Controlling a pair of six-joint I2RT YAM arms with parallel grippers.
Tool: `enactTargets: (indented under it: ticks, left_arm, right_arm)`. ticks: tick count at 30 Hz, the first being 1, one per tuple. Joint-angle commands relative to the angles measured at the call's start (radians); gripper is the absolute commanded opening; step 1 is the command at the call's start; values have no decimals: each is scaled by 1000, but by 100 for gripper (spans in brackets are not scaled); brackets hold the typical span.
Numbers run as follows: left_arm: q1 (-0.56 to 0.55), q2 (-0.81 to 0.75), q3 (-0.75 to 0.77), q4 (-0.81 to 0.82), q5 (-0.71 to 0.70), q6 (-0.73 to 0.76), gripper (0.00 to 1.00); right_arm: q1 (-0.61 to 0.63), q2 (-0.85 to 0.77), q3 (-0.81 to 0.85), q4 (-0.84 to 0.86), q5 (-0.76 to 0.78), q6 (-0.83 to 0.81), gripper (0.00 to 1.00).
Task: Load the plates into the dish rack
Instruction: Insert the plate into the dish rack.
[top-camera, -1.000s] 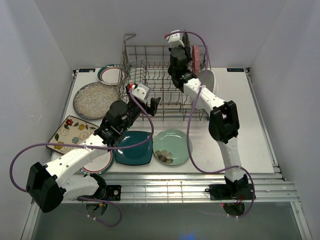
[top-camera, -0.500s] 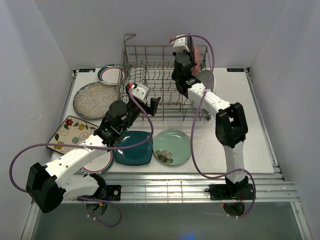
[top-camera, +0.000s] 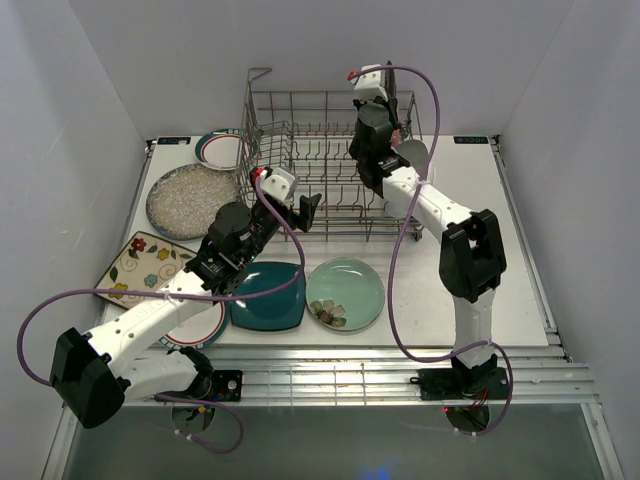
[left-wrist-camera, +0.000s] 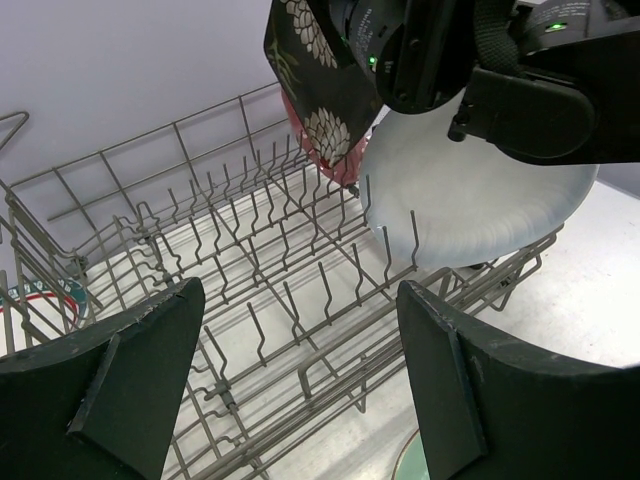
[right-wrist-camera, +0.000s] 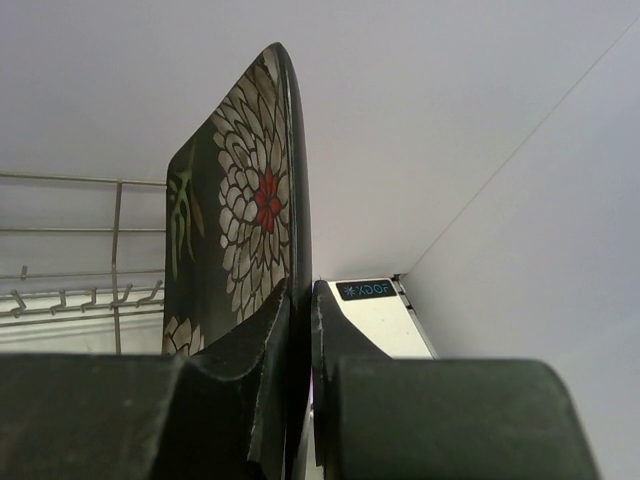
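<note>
1 black floral plate (right-wrist-camera: 250, 200), base hidden, in right jaws; left jaws agape

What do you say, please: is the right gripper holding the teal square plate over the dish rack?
Not quite: the right gripper holds the black floral plate over the dish rack, as the right wrist view shows.

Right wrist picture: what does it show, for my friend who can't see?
The right hand pinches a black floral plate upright on its edge, in the middle. Grey wires of the dish rack show behind on the left, against a white wall.
</note>
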Motion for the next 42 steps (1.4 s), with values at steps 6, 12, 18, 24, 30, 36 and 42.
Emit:
enactTargets:
  ticks: [6, 12, 18, 24, 30, 36, 42]
  left_arm:
    - [3, -33, -9, 19, 14, -4, 88]
    - [3, -36, -10, 19, 16, -4, 88]
    - [3, -36, -10, 19, 20, -4, 88]
    - [3, -31, -7, 16, 20, -4, 88]
    - [3, -36, -6, 13, 20, -2, 88]
    - [3, -34, -4, 11, 23, -2, 88]
    - [3, -28, -1, 9, 26, -2, 88]
  right_arm:
    - [-3, 93, 257, 119, 13, -45, 8]
    - [-6, 119, 278, 111, 1, -41, 8]
    - [-12, 122, 274, 102, -10, -45, 8]
    - [-16, 140, 291, 80, -25, -45, 8]
    - [-24, 180, 321, 76, -45, -53, 8]
    - [-30, 214, 350, 62, -64, -54, 8]
    - [-44, 252, 366, 53, -70, -61, 8]
